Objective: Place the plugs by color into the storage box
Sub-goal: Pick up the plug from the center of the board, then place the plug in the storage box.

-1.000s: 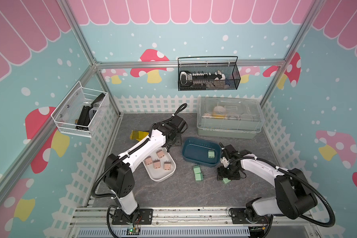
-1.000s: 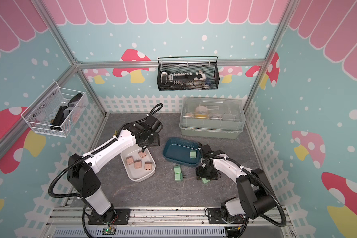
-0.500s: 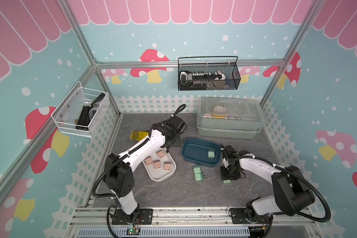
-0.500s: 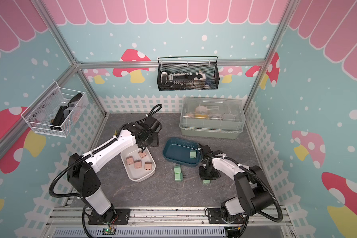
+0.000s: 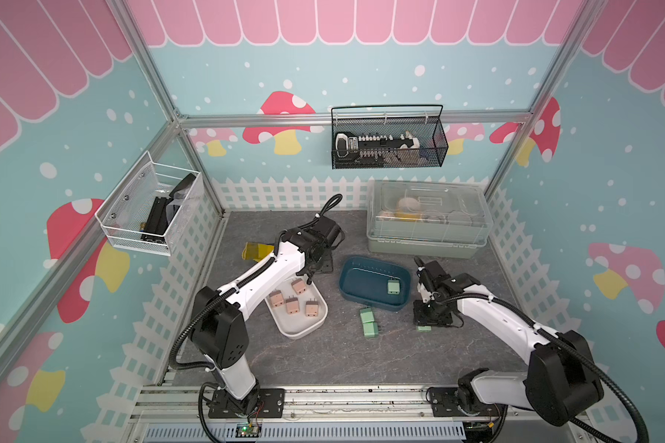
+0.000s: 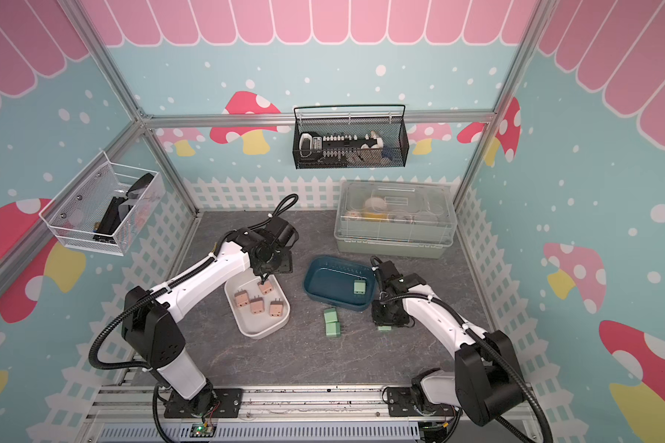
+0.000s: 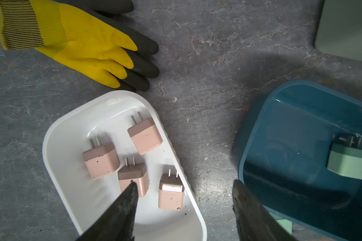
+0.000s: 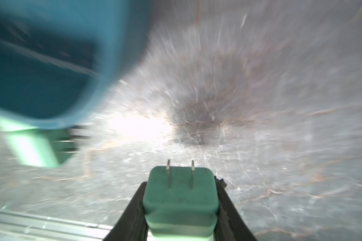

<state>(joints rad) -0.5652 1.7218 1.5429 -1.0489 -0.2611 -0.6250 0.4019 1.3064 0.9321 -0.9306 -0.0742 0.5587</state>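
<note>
Grey marbled counter (image 5: 323, 356) fills the lower middle of both top views, boxed in by mushroom walls (image 5: 611, 191). Left of centre in a top view sits the white tray (image 5: 300, 333) with four pink plugs (image 5: 292, 305). Right of it the teal tray (image 5: 361, 285) holds one green plug (image 5: 392, 286), and two loose green plugs (image 5: 368, 323) lie on the counter just below its lower edge. The right end effector (image 5: 424, 325) is down low at that tray's right end. From the left wrist, the left end effector (image 7: 185, 182) stands spread and empty above the white tray's rim, with a yellow glove (image 7: 82, 41) nearby. The right wrist view is blurred all round, but it shows the jaws pinching a held green plug (image 8: 180, 194), prongs pointing away. The step looks like carrying it to the teal tray: lift clear of the wall, then let go low over bare floor, away from the plug already inside.
</note>
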